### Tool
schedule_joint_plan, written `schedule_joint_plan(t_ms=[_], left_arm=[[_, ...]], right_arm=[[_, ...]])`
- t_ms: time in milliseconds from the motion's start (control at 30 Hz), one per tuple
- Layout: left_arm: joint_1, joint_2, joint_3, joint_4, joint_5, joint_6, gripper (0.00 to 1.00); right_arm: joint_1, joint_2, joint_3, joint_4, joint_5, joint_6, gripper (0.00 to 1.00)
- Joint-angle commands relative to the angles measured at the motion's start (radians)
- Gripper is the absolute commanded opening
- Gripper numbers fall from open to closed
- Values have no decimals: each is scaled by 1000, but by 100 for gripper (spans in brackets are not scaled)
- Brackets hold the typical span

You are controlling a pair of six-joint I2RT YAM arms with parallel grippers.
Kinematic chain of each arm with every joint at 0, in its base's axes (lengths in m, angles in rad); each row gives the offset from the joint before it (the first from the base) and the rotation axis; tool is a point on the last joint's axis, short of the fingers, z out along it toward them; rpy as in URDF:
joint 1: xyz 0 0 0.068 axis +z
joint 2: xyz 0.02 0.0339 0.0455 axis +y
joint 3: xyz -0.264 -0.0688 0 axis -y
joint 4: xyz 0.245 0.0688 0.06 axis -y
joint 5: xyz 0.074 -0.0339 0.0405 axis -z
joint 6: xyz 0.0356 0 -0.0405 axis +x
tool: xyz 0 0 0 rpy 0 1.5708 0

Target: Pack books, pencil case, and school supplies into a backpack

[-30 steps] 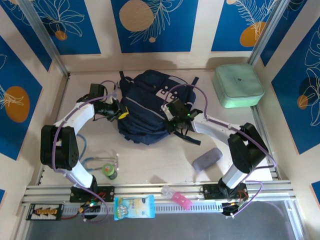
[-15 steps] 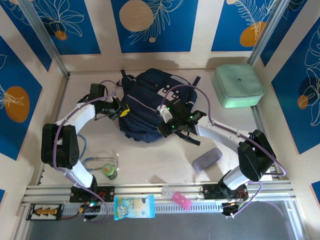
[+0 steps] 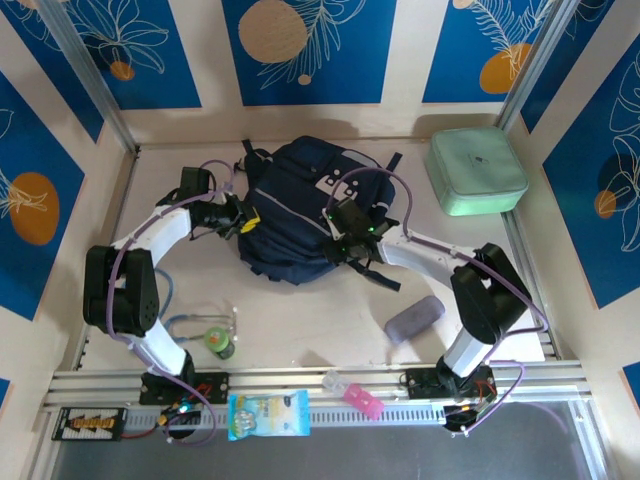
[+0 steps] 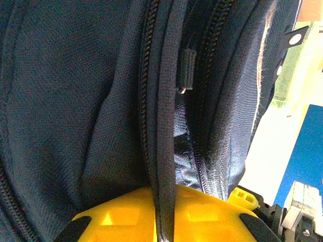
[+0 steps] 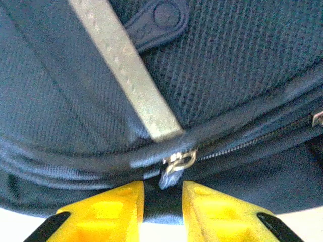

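Observation:
The navy-blue backpack (image 3: 290,200) lies at the back middle of the table. My left gripper (image 3: 243,222) is at its left side, shut on a dark strip of its zip edge (image 4: 164,151) that runs between the yellow fingers (image 4: 121,217). A zip pull (image 4: 186,68) hangs higher up the same opening. My right gripper (image 3: 338,245) is at the bag's front right edge, and it (image 5: 162,194) stands slightly open. The metal zip slider and its tab (image 5: 174,164) hang in the gap, not pinched. The grey pencil case (image 3: 414,318) lies front right. The books are out of view.
A mint-green case (image 3: 478,170) stands at the back right. A green-capped little bottle (image 3: 220,342) and a bluish loop of cord (image 3: 180,322) lie front left. A pink-and-white item (image 3: 352,393) and a blue-white packet (image 3: 268,414) rest on the front rail. A grey strap (image 5: 126,65) crosses the bag.
The right gripper has gone from shut to slightly open at the zip slider, and its arm has shifted a little to the left. The left gripper keeps its hold.

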Motion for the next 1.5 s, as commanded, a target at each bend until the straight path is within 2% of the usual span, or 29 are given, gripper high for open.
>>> schedule_joint_plan(t_ms=[0, 200, 367, 433, 567, 733, 1000, 1233, 1367, 1467], left_arm=[[6, -7, 22, 7, 26, 11, 14], [6, -7, 25, 2, 26, 16, 13], [7, -3, 26, 2, 27, 15, 13], [6, -1, 28, 5, 29, 13, 14], [7, 5, 32, 11, 32, 13, 13], [13, 20, 40, 2, 16, 24, 14], [13, 21, 9, 58, -3, -30, 14], [9, 4, -37, 132, -32, -110, 13], [2, -23, -95, 221, -61, -188, 13], [3, -40, -112, 213, -86, -190, 23]], right_arm=[[0, 17, 48, 22, 72, 14, 28], [-7, 15, 48, 54, 76, 16, 30], [-21, 36, 46, 75, 15, -4, 28], [-24, 47, 40, 102, -35, -30, 23], [-25, 52, 34, 131, -81, -61, 8], [-25, -17, 7, 104, -131, -71, 2], [-18, -105, 5, -4, -422, -51, 1], [22, -47, 105, -69, -430, 9, 2], [46, 4, 143, -40, -432, 89, 4], [43, 2, 127, -21, -410, 171, 13]])
